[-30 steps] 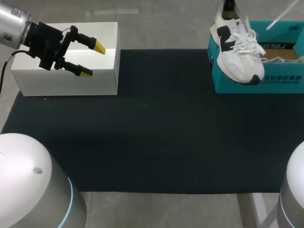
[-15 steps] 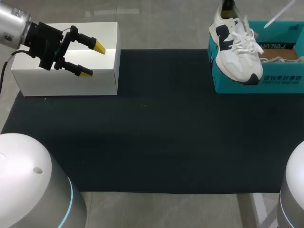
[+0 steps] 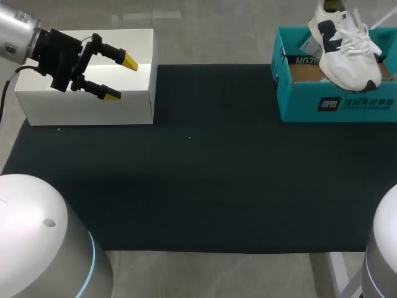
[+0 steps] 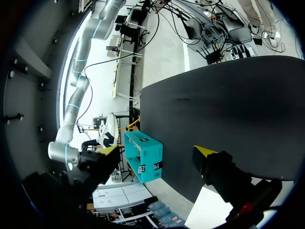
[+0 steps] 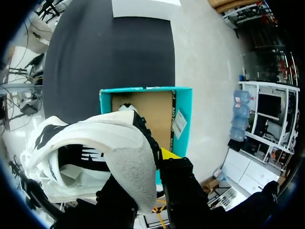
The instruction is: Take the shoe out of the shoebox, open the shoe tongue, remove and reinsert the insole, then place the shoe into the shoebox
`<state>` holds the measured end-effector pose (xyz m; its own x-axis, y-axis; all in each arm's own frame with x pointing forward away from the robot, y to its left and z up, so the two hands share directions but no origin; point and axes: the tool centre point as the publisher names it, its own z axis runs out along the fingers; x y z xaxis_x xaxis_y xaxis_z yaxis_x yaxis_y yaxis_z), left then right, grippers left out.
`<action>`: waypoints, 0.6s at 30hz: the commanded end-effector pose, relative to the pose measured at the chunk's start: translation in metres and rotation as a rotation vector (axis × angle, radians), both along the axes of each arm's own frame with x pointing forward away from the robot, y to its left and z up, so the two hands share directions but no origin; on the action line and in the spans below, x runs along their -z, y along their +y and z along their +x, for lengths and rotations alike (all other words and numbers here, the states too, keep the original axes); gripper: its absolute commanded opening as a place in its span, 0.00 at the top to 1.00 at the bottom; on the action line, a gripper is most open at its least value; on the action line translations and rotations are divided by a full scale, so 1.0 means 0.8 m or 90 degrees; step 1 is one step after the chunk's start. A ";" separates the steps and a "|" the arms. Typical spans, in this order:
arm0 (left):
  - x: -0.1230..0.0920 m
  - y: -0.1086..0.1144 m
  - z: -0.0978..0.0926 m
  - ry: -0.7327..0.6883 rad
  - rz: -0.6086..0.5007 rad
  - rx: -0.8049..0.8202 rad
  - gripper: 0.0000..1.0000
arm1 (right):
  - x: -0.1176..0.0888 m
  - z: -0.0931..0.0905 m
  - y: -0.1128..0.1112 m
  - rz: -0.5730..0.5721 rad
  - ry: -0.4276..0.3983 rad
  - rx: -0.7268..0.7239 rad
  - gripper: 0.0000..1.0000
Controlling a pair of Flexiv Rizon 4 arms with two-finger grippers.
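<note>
My right gripper [image 5: 145, 164] has its fingers closed on the heel of the white shoe [image 3: 345, 45], one on either side. The shoe hangs over the open teal shoebox [image 3: 338, 104] with its toe tipped toward 5 o'clock. The box sits at the 1 o'clock corner of the black mat [image 3: 198, 161]. My left gripper [image 3: 121, 77] is spread wide and empty above the white box [image 3: 87, 105] at 10 o'clock.

shoe [image 3: 344, 46]: white cloth, perhaps mesh | shoebox [image 3: 338, 102]: teal cardboard | mat [image 3: 198, 161]: matt black
</note>
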<state>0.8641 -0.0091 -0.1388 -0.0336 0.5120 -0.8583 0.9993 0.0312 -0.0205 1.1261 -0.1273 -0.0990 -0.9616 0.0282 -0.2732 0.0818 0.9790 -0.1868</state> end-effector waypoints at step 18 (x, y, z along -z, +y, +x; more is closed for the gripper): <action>-0.001 0.000 0.001 0.001 0.003 0.001 0.00 | 0.037 0.075 -0.119 0.005 -0.006 0.184 1.00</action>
<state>0.8641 -0.0092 -0.1388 -0.0335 0.5120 -0.8583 0.9993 0.0312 -0.0204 1.1794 -0.2225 -0.1319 -0.9044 0.2970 -0.3063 0.3591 0.9176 -0.1705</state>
